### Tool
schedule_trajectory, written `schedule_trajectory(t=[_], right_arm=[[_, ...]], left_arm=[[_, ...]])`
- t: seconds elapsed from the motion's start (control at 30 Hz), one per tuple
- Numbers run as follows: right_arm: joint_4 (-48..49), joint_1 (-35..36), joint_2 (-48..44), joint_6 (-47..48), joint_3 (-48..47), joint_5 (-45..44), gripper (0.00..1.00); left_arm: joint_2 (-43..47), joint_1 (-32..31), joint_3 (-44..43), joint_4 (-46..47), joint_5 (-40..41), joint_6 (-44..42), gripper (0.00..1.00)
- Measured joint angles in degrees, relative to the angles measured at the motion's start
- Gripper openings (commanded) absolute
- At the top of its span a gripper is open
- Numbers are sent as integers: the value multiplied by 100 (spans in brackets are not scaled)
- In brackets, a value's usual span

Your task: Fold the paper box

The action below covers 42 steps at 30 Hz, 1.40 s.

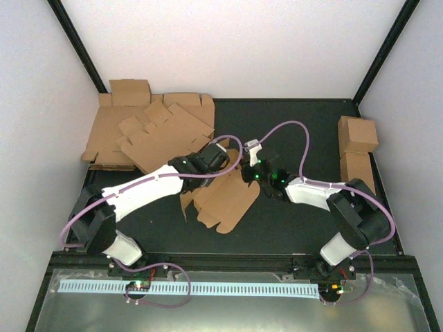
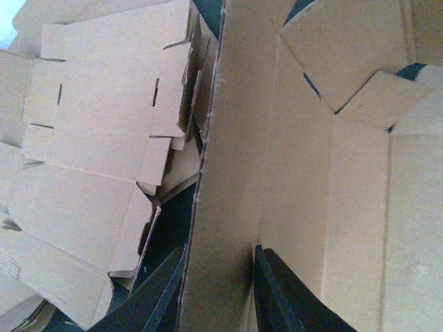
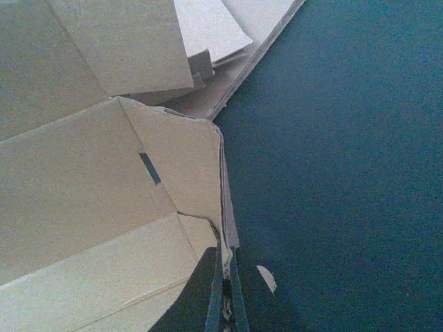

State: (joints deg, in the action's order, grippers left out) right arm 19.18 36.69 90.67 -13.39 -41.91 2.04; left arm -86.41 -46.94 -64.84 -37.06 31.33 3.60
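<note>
The paper box (image 1: 225, 200) is a brown corrugated die-cut blank, partly folded, lying mid-table between both arms. My left gripper (image 1: 213, 160) holds its far-left edge. In the left wrist view the gripper (image 2: 218, 297) has a dark finger (image 2: 280, 294) on each side of an upright cardboard panel (image 2: 228, 173). My right gripper (image 1: 250, 170) holds the far-right edge. In the right wrist view it (image 3: 227, 297) is pinched on a thin raised flap (image 3: 187, 166), with the slotted panels (image 3: 76, 207) spreading left.
A stack of flat brown blanks (image 1: 138, 131) lies at the back left and also shows in the left wrist view (image 2: 90, 138). Two finished cartons (image 1: 358, 135) stand at the right edge. A small pale tab of the box shows against the dark mat (image 3: 346, 173).
</note>
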Motion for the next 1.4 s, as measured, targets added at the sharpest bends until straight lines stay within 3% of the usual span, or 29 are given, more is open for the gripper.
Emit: schedule_trajectory(t=[0.3,0.5,0.8,0.97,1.17,1.4], right_arm=[[-245,37,28,-74,15,-44,2],[-273,37,66,-205,42,-42,2],[-264,37,157,-348,146,4,2],[-162,37,210,-350,170,2,2],[-105,37,229,-363,203,2,2],[35,37,223,-341,330,7,2]], left_arm=[[-433,-240,295,96,678,17,28],[-800,-542,372,111,1073,164,39],[-920,-713,603,260,1176,529,48],[-466,-551,627,483,789,577,54],[22,-337,632,791,273,518,70],[282,380,994,1158,-1344,511,73]])
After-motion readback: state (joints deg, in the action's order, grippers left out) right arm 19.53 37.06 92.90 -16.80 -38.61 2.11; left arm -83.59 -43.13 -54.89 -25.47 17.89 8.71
